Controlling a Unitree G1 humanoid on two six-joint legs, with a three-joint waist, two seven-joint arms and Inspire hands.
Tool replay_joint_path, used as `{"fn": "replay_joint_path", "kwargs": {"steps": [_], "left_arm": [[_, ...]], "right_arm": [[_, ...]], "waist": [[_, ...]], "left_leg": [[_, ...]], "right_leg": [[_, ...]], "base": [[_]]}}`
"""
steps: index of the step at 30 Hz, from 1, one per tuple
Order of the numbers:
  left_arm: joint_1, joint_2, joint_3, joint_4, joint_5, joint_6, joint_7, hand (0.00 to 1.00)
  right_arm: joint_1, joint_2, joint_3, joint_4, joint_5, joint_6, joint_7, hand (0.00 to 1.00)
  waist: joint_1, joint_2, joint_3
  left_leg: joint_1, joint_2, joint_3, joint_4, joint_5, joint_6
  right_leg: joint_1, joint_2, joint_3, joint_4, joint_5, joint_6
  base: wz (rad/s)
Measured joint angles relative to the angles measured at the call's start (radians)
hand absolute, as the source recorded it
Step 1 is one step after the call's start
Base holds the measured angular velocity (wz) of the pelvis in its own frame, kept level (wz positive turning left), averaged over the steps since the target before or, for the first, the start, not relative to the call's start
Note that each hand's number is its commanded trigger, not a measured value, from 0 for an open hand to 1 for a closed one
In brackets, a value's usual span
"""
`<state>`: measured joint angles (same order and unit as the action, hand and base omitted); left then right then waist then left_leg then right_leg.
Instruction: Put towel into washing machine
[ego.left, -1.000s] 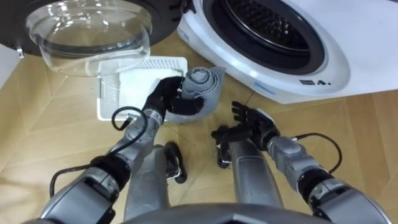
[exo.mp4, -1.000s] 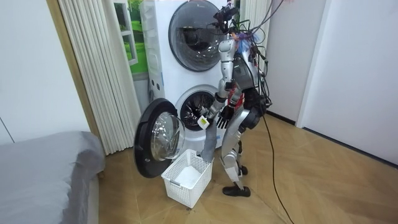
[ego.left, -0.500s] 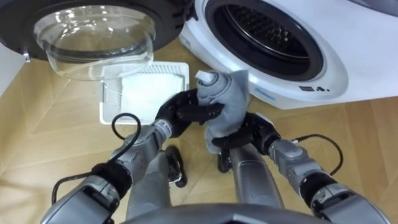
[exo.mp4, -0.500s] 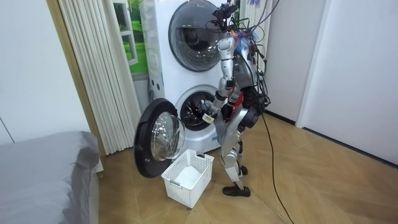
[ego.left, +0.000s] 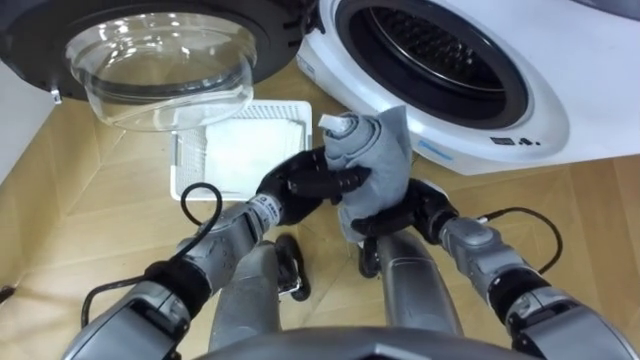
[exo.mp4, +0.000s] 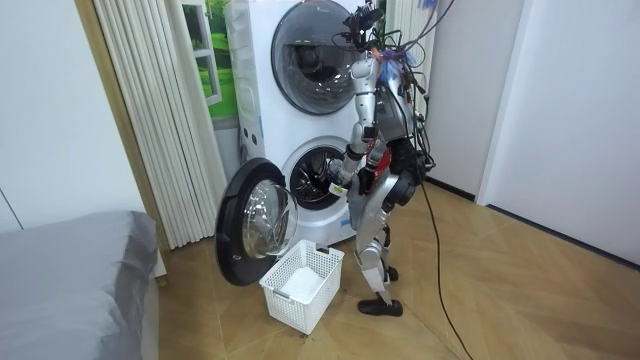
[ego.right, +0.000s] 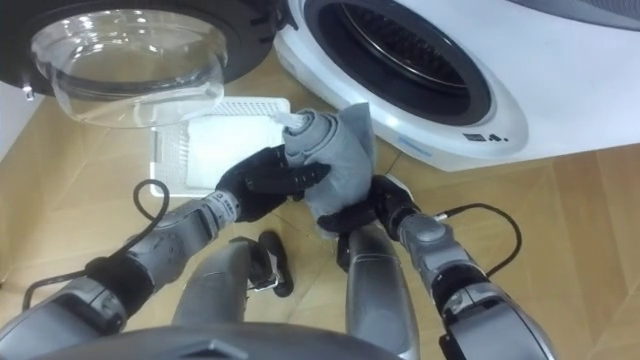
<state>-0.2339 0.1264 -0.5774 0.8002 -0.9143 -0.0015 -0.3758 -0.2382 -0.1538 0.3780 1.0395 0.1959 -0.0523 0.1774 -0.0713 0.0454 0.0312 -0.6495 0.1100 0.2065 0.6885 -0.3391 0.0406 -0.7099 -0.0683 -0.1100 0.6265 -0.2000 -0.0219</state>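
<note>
We record the grey cloth towel (ego.left: 378, 160) as a gathered bundle held in the air just in front of the white front-loading washing machine (ego.left: 505, 115), below the rim of its open dark drum mouth (ego.left: 430, 45) and not yet inside it. The left robot hand (ego.left: 305, 185) grips the bundle from the robot's left, its dark fingers curled round the cloth and its thumb set against the upper fold. The right robot hand (ego.left: 425, 212) sits directly beneath and behind the bundle and touches its underside. The cloth covers that hand's fingers, so we cannot tell whether they are closed on the towel or merely bearing it. The machine's round glass-windowed door (ego.left: 165, 60) stands swung fully open to the robot's left. Below that door, a white slatted plastic basket (ego.left: 245, 150) rests on the wooden herringbone floor (ego.left: 90, 230), with pale cloth lying flat inside it. In the room view the robot stands upright close before the lower machine, at the room view's right of the open door, both forearms raised towards the drum mouth. The basket (exo.mp4: 300, 285) lies near its feet. A second drum unit with a closed door (exo.mp4: 305, 55) is stacked above the lower machine. Pale pleated curtains (exo.mp4: 155, 120) hang at the room view's left, and a grey-covered bed (exo.mp4: 70, 280) stands in the lower left corner.
</note>
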Motion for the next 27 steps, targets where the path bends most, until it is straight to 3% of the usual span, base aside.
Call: {"fn": "replay_joint_path", "kwargs": {"steps": [7, 8, 17, 20, 27], "left_arm": [[-0.001, 0.001, 0.006, -0.017, -0.057, 0.008, -0.014, 0.98], [-0.001, 0.002, 0.007, -0.017, -0.057, 0.008, -0.017, 0.0], [0.005, 0.008, 0.054, -0.017, -0.115, 0.018, -0.036, 0.0], [0.013, 0.007, 0.076, -0.032, -0.099, 0.016, -0.041, 0.0], [0.036, 0.007, 0.142, -0.056, 0.251, 0.0, 0.091, 0.0]], "right_arm": [[-0.001, -0.003, -0.008, -0.036, -0.026, 0.011, -0.012, 1.0], [-0.001, -0.004, -0.008, -0.036, -0.024, 0.012, -0.012, 1.0], [0.009, 0.006, -0.019, -0.025, 0.045, 0.01, -0.032, 1.0], [0.013, 0.006, -0.03, 0.01, 0.106, 0.01, -0.036, 1.0], [0.022, 0.001, -0.069, 0.025, 0.153, 0.01, -0.078, 1.0]], "waist": [[-0.001, 0.0, -0.0002], [-0.001, 0.0, -0.0002], [0.001, 0.0, -0.0002], [0.026, 0.0, -0.0004], [0.078, 0.0, -0.0001]], "left_leg": [[0.002, 0.0, 0.004, -0.002, 0.0, 0.0], [0.002, 0.0, 0.004, -0.002, 0.0, 0.0], [0.007, 0.001, 0.006, -0.008, 0.0, 0.0], [0.018, -0.001, 0.014, -0.023, 0.002, -0.003], [0.033, -0.001, 0.017, -0.04, 0.011, -0.008]], "right_leg": [[-0.001, 0.001, 0.003, 0.0, 0.0, 0.0], [-0.001, 0.001, 0.003, 0.0, 0.0, 0.0], [0.002, 0.004, 0.003, -0.006, 0.0, 0.0], [0.007, 0.009, 0.012, -0.014, 0.003, 0.001], [0.018, 0.005, 0.005, -0.021, 0.004, -0.001]], "base": [[0.0], [0.0], [0.0], [-0.06], [0.0]]}}
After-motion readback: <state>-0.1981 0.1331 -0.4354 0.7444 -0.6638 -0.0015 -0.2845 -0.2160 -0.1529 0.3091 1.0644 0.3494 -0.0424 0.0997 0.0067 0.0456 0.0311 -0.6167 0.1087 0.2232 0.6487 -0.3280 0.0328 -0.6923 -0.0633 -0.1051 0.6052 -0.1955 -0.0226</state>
